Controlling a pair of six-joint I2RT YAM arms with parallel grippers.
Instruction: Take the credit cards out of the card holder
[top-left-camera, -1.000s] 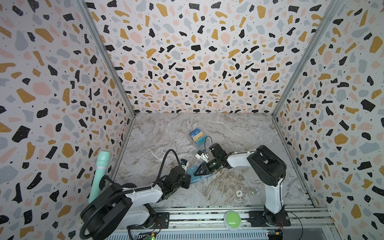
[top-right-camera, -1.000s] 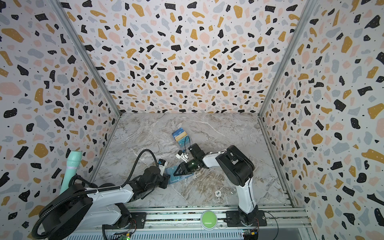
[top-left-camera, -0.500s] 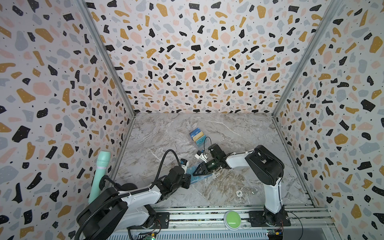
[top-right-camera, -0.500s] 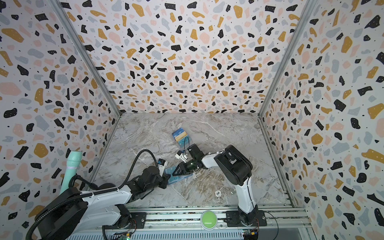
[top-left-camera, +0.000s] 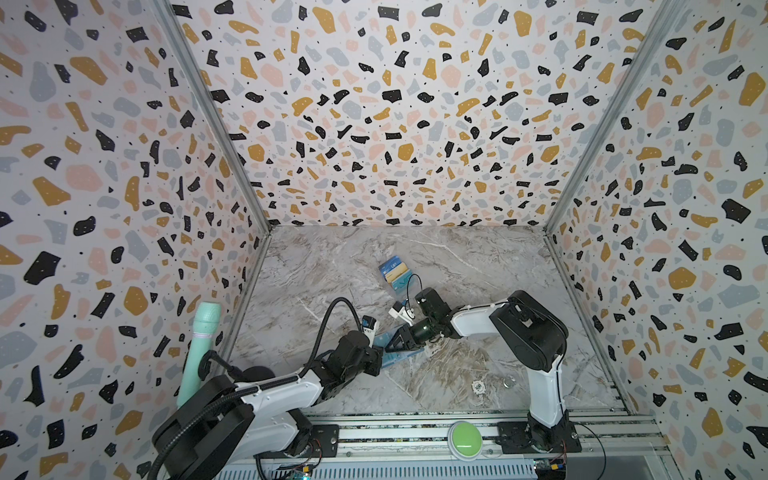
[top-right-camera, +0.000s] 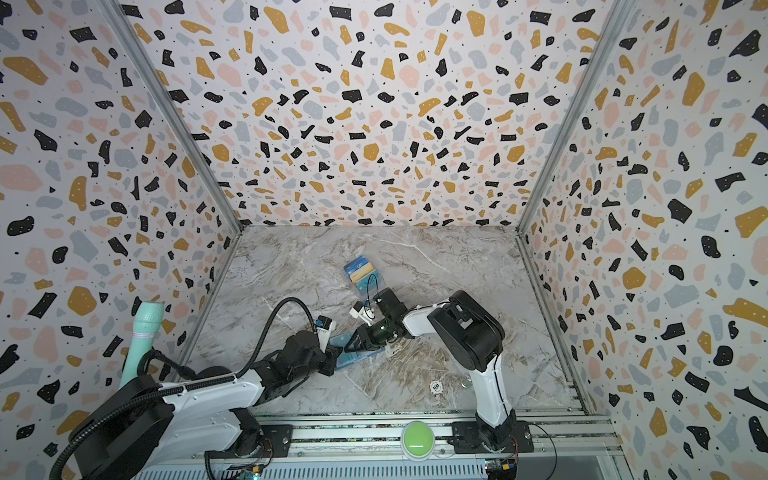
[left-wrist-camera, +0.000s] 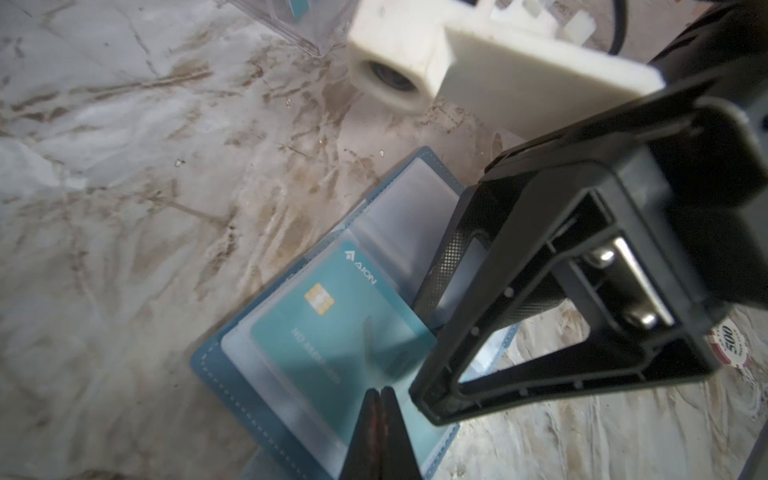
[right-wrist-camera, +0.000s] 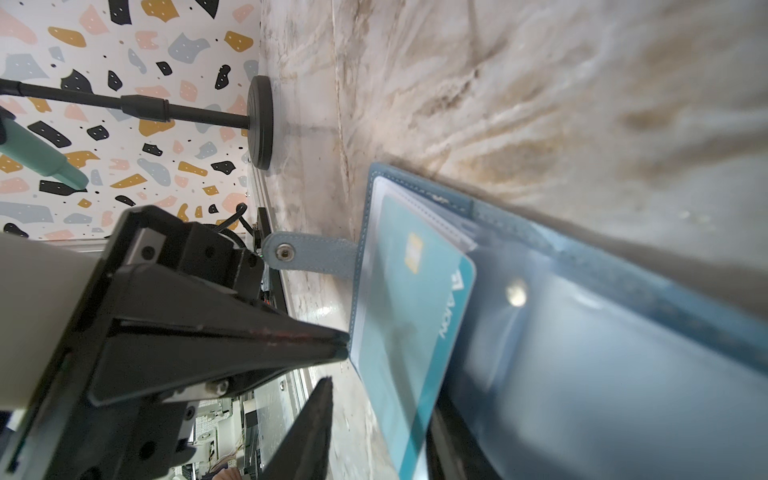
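- The card holder (top-left-camera: 402, 356) (top-right-camera: 354, 361) is lying open on the marble floor (top-left-camera: 457, 266), directly between the two sets of fingertips, its clear sleeve pages facing up.
- A teal card (left-wrist-camera: 332, 328) (right-wrist-camera: 411, 299) is sitting in one sleeve and poking out toward the right gripper (top-left-camera: 392, 343) (left-wrist-camera: 417, 353).
- The right gripper's jaws are standing partly apart. The card's free corner is lying in the gap between them, and no clamp on it is showing. One finger (right-wrist-camera: 316, 419) is hovering just off the holder's edge.
- The left gripper (top-left-camera: 381, 359) (left-wrist-camera: 378, 411) is pressing its fingers fully together, tips touching the holder's near edge on the side opposite the right fingers. Whether any sleeve is caught between them cannot be told.
- The holder's snap strap (right-wrist-camera: 307, 253) is lying flat on the floor, just beside the left fingertips.
- A clear stand (top-left-camera: 405, 291) is standing beyond the right fingers, well apart from the holder, with three cards (top-left-camera: 392, 271) in it.
- A poker chip (top-left-camera: 478, 386) (left-wrist-camera: 729, 345) is lying behind the right fingers, toward the front rail.
- A green button (top-left-camera: 464, 436) is sitting on that rail.
- A mint-green handle (top-left-camera: 201, 345) on a black stand is rising well behind the left fingers, by the side wall.
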